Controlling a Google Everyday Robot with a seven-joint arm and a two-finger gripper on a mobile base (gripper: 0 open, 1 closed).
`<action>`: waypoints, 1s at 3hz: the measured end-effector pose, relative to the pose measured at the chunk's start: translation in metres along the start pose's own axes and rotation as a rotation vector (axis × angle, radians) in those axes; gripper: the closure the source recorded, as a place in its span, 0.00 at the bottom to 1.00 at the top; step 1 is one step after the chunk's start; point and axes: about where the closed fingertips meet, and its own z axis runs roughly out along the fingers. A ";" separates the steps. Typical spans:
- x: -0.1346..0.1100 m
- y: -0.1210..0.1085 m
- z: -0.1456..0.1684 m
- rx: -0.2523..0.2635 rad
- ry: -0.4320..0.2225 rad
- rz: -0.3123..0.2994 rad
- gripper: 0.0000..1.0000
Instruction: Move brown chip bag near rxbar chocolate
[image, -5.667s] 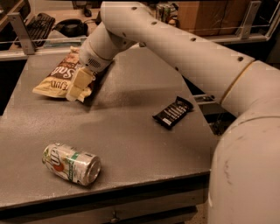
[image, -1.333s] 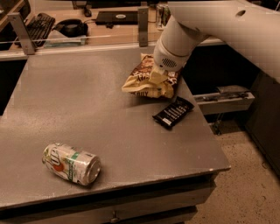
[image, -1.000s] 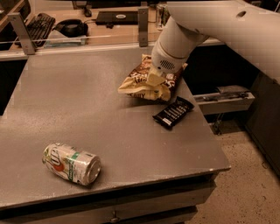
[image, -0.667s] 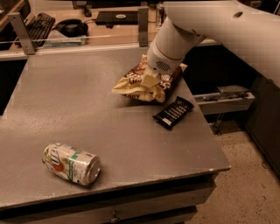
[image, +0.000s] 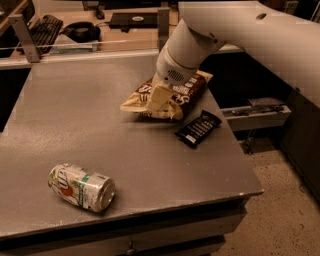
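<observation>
The brown chip bag (image: 187, 90) is crinkly, dark brown with white lettering and tan ends. It lies at the right middle of the grey table (image: 100, 125). My gripper (image: 159, 98) comes down from the white arm and is open on the bag's near-left part, its pale fingers (image: 156, 95) pressed over it. The rxbar chocolate (image: 198, 128) is a small flat black bar with white text. It lies just right of and in front of the bag, a short gap from the bag's lower edge.
A silver-green soda can (image: 81, 186) lies on its side at the table's front left. The table's right edge (image: 235, 145) is close to the bar. A keyboard (image: 44, 25) and desk items sit behind a rail at the back.
The gripper carried the bag from the table's far left to beside the black bar. Over the last second the bag's near end has shifted a little further left and down.
</observation>
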 end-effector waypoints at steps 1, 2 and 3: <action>0.000 0.000 -0.009 0.008 -0.027 0.006 0.00; 0.018 0.003 -0.018 0.029 -0.121 0.025 0.00; 0.050 -0.008 -0.049 0.118 -0.276 0.066 0.00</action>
